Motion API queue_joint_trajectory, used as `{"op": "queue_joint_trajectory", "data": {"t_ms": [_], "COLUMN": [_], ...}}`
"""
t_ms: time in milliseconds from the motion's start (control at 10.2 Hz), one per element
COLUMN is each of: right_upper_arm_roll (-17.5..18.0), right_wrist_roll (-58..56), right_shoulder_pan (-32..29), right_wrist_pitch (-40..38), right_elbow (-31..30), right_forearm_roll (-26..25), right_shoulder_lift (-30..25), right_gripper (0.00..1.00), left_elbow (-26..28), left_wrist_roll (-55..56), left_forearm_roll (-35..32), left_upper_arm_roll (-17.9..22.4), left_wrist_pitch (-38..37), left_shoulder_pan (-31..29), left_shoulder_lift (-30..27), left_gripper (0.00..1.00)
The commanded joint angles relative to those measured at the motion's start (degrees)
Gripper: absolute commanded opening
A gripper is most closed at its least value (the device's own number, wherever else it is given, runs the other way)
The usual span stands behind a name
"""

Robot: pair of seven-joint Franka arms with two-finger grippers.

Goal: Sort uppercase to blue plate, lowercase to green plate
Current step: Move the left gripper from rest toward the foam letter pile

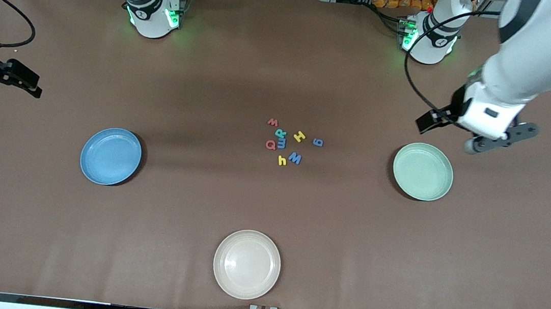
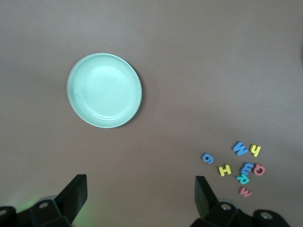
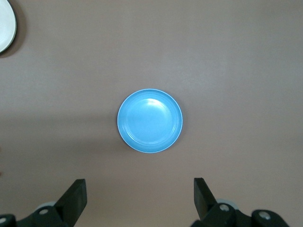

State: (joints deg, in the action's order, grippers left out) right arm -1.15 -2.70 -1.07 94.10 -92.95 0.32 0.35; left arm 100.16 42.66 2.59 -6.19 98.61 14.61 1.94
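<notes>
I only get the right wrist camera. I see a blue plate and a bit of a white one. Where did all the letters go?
Observer: The letters lie in one little bunch mid-table, between the blue plate and another plate that you can't see.
Operator: Is that the green plate?
Observer: Yes. The green plate sits toward the left arm's end of the table, with no letter on it.
Operator: What's the other arm doing?
Observer: Like your right gripper over the table near the blue plate, the left gripper hangs open, holding nothing, over the table beside the green plate.
</notes>
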Motion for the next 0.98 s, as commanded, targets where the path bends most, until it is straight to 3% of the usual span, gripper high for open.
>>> {"op": "queue_joint_trajectory", "data": {"t_ms": [0, 390, 878], "right_upper_arm_roll": [0.27, 0.27, 1.33], "right_wrist_roll": [0.24, 0.24, 0.24], "right_shoulder_pan": [-0.43, -0.43, -0.60], "right_wrist_pitch": [-0.59, 0.11, 1.43], "right_elbow": [1.28, 1.81, 2.95], "right_forearm_roll": [0.39, 0.47, 0.30], "right_shoulder_lift": [0.35, 0.53, 1.58], "right_gripper": [1.00, 1.00, 1.00], "left_elbow": [6.70, 12.15, 14.88], "left_wrist_roll": [6.01, 11.73, 26.66], "left_forearm_roll": [1.10, 4.70, 4.00], "left_upper_arm_roll": [-2.59, -4.26, -5.41], "left_wrist_pitch": [7.36, 13.26, 22.74], "left_shoulder_pan": [1.38, 2.43, 8.84], "left_shoulder_lift": [-1.06, -0.18, 6.05], "left_gripper": [1.00, 1.00, 1.00]}}
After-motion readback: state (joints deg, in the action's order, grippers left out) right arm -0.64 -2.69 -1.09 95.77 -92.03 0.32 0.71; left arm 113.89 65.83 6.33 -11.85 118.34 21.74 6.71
